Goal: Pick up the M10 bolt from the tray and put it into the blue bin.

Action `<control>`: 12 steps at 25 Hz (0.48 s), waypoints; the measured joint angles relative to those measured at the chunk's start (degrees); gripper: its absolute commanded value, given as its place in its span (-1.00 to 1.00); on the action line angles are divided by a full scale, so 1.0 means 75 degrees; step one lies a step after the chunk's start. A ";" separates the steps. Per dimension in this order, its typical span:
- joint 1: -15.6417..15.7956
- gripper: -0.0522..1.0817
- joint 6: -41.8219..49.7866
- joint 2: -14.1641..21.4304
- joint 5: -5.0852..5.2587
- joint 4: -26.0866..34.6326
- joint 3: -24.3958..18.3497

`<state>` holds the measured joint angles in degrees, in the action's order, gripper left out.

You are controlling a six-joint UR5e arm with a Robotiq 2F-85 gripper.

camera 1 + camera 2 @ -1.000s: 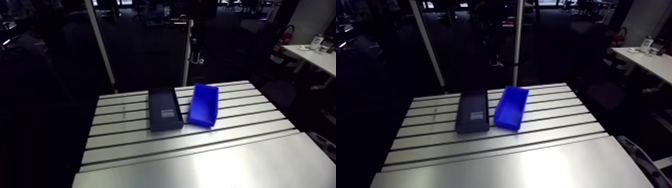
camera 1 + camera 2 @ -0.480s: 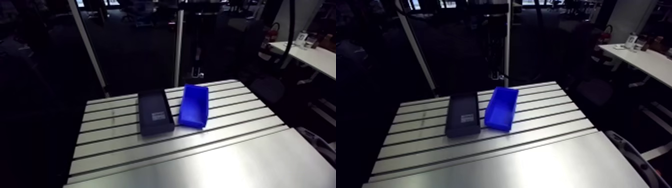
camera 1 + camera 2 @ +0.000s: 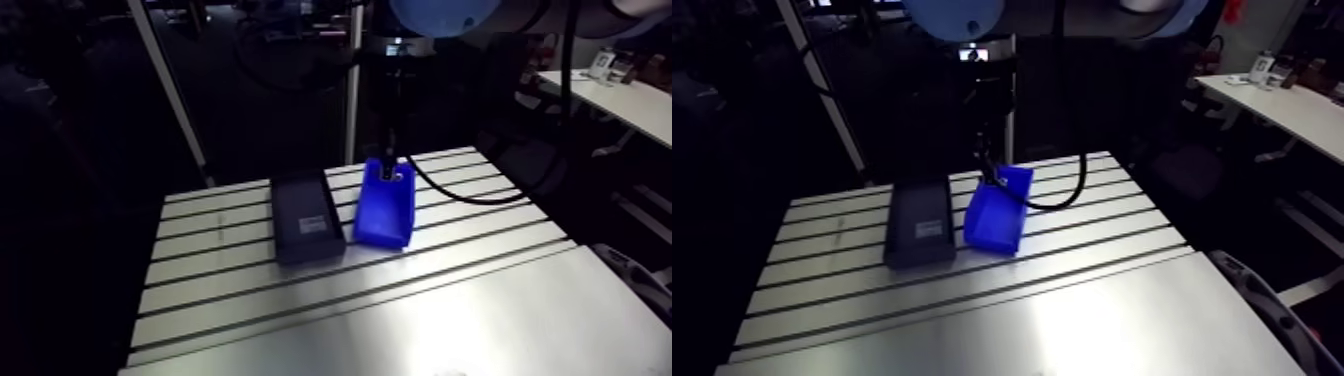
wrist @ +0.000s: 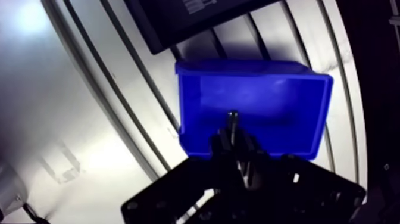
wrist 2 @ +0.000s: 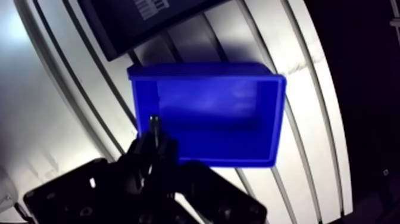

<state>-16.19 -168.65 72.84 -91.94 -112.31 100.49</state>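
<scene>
M10 bolt (image 4: pixel 233 121): clenched in the pincer (image 4: pixel 236 145), tip protruding, held over the open blue bin (image 4: pixel 278 99) at the arm view's centre; judged positioned for dropping. Adjacent: black tray (image 4: pixel 172 21), beside the bin.

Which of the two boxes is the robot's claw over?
The blue bin: the gripper, shut on the bolt, hangs over one end of it. The dark tray lies beside it, off to the side.

A rounded light-blue joint cap (image 3: pixel 443 10) covers a joint of the dark arm. The matte black two-fingered gripper (image 4: pixel 235 144) has a broad angular body with small round screw holes and narrow dark fingers (image 4: pixel 219 148).
</scene>
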 measured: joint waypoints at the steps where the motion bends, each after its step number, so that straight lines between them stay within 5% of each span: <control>1: -0.0017 0.99 0.0017 -0.0043 -0.0001 -0.0085 0.0026; 12: -0.0124 0.99 0.0186 -0.0642 -0.0001 -0.0872 0.0182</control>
<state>-17.12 -167.25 68.02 -91.95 -118.85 101.86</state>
